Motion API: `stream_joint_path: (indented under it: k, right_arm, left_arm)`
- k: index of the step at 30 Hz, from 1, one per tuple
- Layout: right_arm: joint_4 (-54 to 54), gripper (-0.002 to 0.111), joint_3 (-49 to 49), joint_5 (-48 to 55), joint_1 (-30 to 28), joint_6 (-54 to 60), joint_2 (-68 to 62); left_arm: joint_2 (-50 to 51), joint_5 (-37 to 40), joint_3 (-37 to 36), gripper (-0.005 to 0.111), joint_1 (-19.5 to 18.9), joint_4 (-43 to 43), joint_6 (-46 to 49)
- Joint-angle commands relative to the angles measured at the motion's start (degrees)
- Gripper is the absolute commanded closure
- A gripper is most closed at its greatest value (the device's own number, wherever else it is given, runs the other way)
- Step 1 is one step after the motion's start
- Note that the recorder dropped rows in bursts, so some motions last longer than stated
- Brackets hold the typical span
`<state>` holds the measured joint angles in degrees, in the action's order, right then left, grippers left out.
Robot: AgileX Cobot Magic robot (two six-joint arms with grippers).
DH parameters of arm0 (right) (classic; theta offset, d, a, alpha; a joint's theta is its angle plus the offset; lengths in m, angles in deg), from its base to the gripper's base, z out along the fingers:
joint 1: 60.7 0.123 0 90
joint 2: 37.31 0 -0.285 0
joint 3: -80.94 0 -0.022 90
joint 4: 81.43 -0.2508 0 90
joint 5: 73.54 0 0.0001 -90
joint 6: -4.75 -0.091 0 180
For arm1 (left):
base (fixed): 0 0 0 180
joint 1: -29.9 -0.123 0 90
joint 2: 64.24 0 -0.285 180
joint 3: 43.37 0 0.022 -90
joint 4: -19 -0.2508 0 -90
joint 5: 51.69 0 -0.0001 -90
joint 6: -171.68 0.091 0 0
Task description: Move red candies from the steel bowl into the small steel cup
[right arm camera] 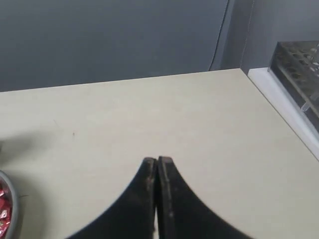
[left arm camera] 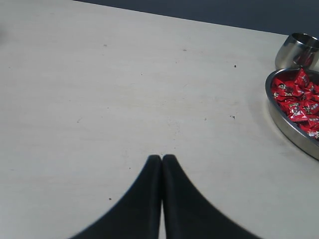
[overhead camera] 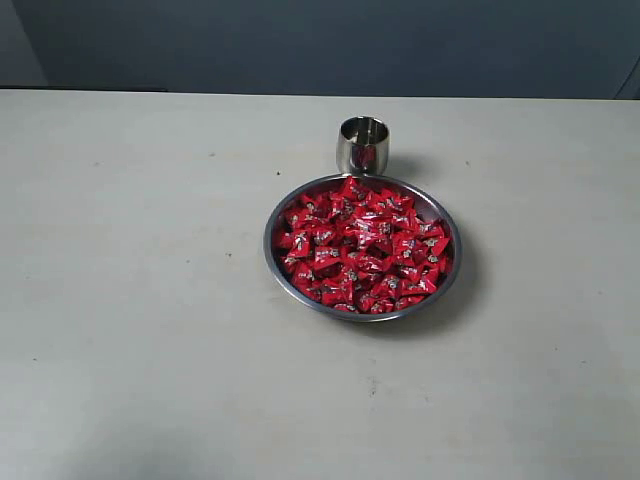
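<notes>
Candy bowl full, both grippers closed and empty

Red candies (overhead camera: 360,245) fill the steel bowl (overhead camera: 267,245), which sits just right of the frame's centre in the exterior view on a pale table (overhead camera: 150,300). The small steel cup (overhead camera: 362,145) stands upright just above the bowl's upper rim; whether the two touch is unclear, and so is whether any candy lies inside the cup. Neither arm appears in the exterior view. In the wrist views, the left gripper (left arm camera: 162,158) and the right gripper (right arm camera: 157,160) each show jaws pressed together with nothing between them, both over bare table and apart from the bowl.

Likely trouble: the wrappers look slick and lie packed together, so a pinch could lift several or let one slip. The cup's mouth is narrow and the cup looks light, so a careless approach could tip it or drop candy beside it.

Wrappers carry small white marks, too small to read. No other writing shows.
</notes>
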<state>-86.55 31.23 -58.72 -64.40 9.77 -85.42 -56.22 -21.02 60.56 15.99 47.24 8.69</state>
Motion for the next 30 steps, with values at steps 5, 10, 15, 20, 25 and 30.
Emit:
stream_joint_path:
  k: [5, 10, 15, 20, 25, 30]
  right_arm:
    - [-2.1, 0.108, 0.5, -0.4, -0.2, 0.0, 0.0]
    - [-9.1, 0.108, 0.5, 1.9, -0.1, -0.3, 0.0]
    - [-17.9, 0.108, 1.3, 5.3, 5.5, 5.0, -4.8]
    - [-24.7, 0.104, 8.4, 15.5, 13.1, 17.1, -19.9]
    - [-29.0, 0.052, 22.1, 20.4, 22.8, 25.3, -39.5]
    - [-28.8, 0.057, 32.3, 23.2, 25.5, 25.1, -55.4]
  left_arm:
    - [-0.2, -0.3, 0.0, 0.106, -0.2, 0.0, -0.1]
    - [-0.2, -0.3, 0.0, 0.106, -0.2, 0.0, -0.1]
    - [-0.2, -0.3, 0.0, 0.106, -0.2, 0.0, -0.1]
    - [-0.2, -0.3, 0.0, 0.106, -0.2, 0.0, -0.1]
    - [-0.2, -0.3, 0.0, 0.106, -0.2, 0.0, -0.1]
    - [-0.2, -0.3, 0.0, 0.106, -0.2, 0.0, -0.1]
